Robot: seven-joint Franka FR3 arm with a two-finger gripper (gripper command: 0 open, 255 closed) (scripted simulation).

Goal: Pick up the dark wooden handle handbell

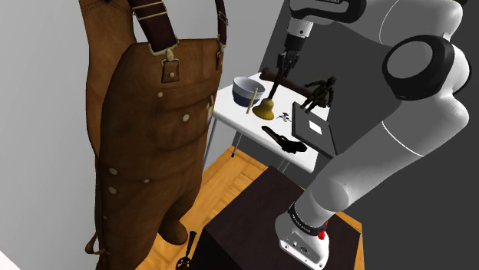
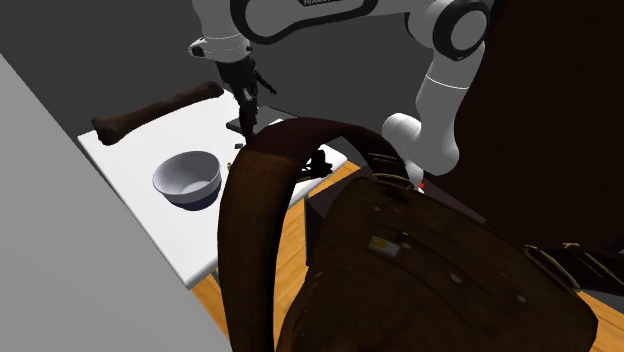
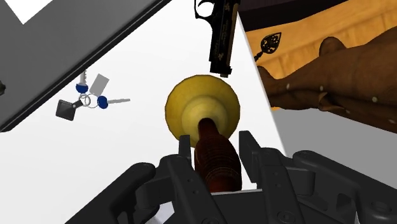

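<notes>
The handbell [image 3: 202,108] has a brass bell and a dark red-brown wooden handle [image 3: 216,159]. It stands upright on the white table [image 1: 230,116], near the middle in the shoulder view [image 1: 264,108]. My gripper [image 3: 215,145] comes down from above, its two black fingers [image 3: 184,147] open on either side of the handle. In the shoulder view the gripper [image 1: 281,77] sits right over the handle's top. In the second exterior view the gripper [image 2: 247,112] points down at the table behind a brown strap that hides the bell.
A black pistol [image 3: 219,32] lies just beyond the bell near the table edge. A bunch of keys [image 3: 86,102] and a dark flat panel [image 1: 315,130] lie beside it. A bowl [image 1: 247,90], a dark figurine [image 1: 318,92] and a brown club [image 2: 160,108] stand further back. Brown overalls [image 1: 153,130] hang beside the table.
</notes>
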